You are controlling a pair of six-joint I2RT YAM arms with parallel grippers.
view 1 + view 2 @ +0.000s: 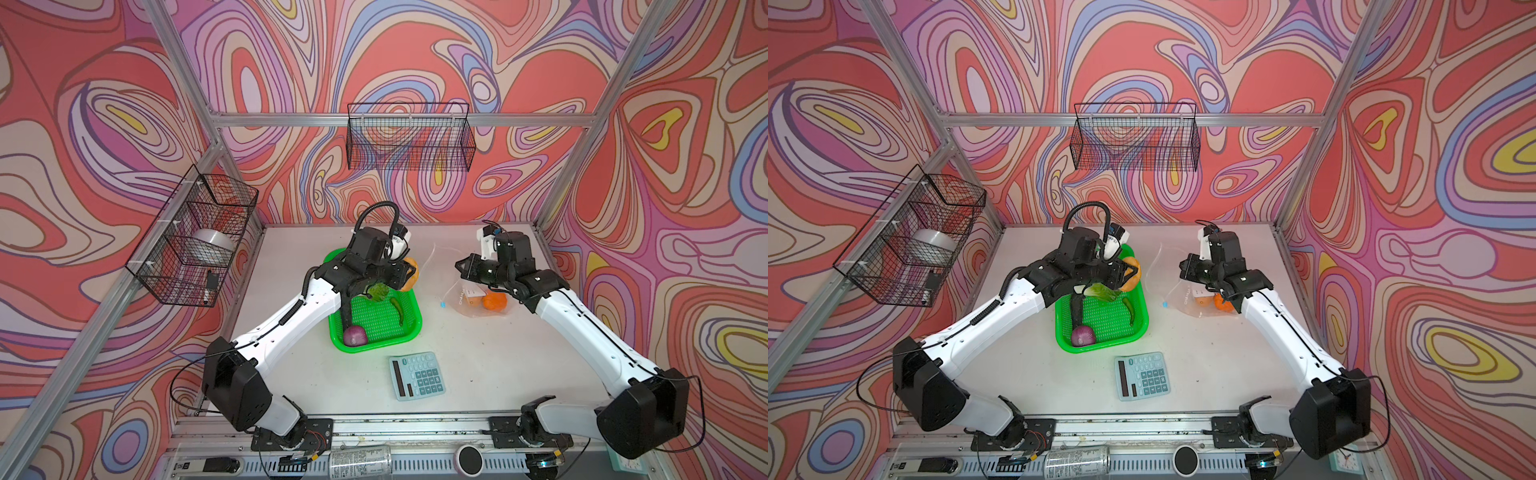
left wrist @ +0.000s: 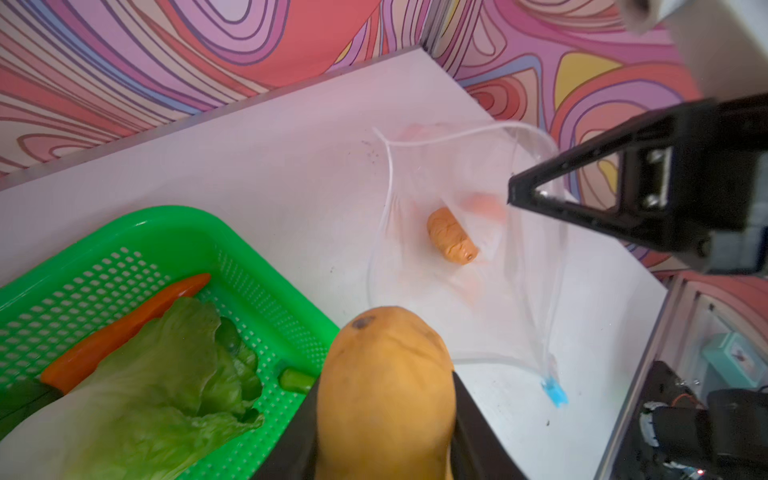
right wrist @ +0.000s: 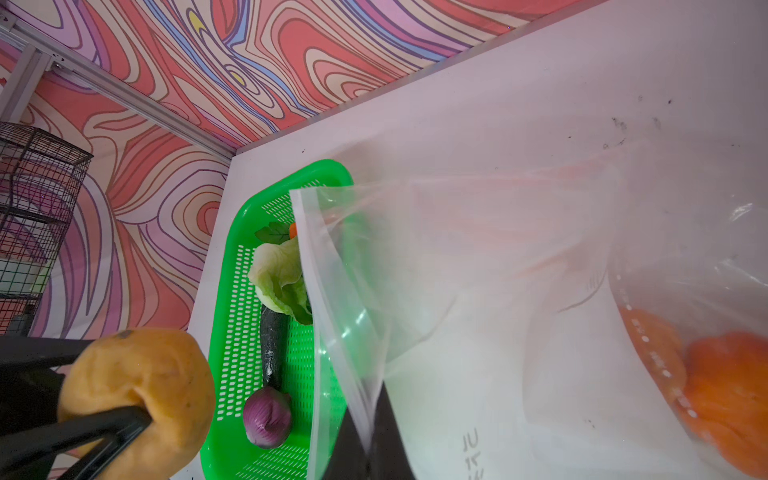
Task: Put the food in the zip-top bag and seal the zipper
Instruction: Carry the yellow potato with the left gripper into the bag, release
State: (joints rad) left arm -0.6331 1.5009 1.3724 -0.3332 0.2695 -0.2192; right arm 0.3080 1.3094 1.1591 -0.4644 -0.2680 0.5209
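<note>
My left gripper (image 1: 409, 275) (image 2: 386, 419) is shut on a tan potato (image 1: 411, 272) (image 2: 386, 386) (image 3: 137, 399), held above the far right corner of the green basket (image 1: 374, 347). My right gripper (image 1: 461, 266) (image 3: 365, 449) is shut on the mouth edge of the zip-top bag (image 1: 478, 286) (image 2: 469, 291) and lifts it, so the mouth gapes toward the potato. An orange pumpkin (image 1: 495, 301) (image 3: 727, 395) lies inside. The zipper's blue slider (image 1: 442, 304) (image 2: 555, 392) hangs in the air. In the basket lie cabbage (image 1: 378, 291), onion (image 1: 354, 336), green pepper (image 1: 397, 309), eggplant (image 3: 273, 345) and carrot (image 2: 124, 328).
A blue-green calculator (image 1: 417, 376) lies in front of the basket. Black wire baskets hang on the back wall (image 1: 409, 137) and the left wall (image 1: 191, 237). A can (image 1: 360, 461) lies on the front rail.
</note>
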